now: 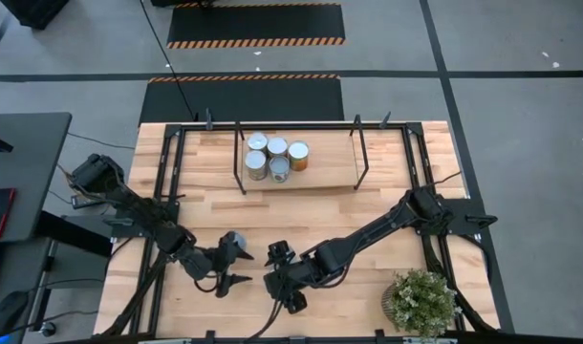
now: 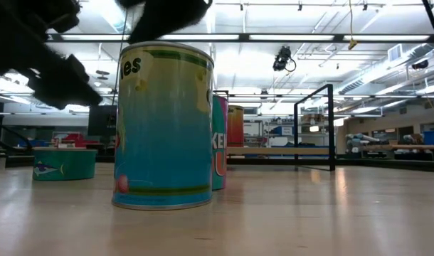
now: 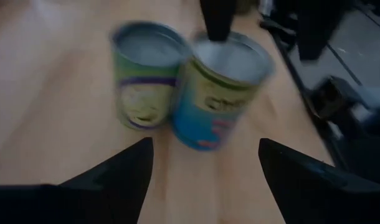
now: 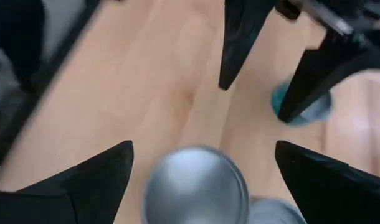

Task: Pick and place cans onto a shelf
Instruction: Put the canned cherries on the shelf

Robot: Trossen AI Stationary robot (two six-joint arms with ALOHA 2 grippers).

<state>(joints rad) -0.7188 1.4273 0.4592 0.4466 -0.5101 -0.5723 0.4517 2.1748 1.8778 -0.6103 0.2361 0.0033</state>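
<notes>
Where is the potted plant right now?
In the high view, the small green potted plant stands at the wooden table's near right corner, beside the right arm's base, far from the shelf.

overhead, table-level, two close wrist views

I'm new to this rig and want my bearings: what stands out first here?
Five cans stand clustered on the shelf at the table's far edge. Near the front edge both arms meet: the left pincer and the right pincer are open and close together, over two more cans standing side by side. A potted plant sits at the front right corner.
</notes>
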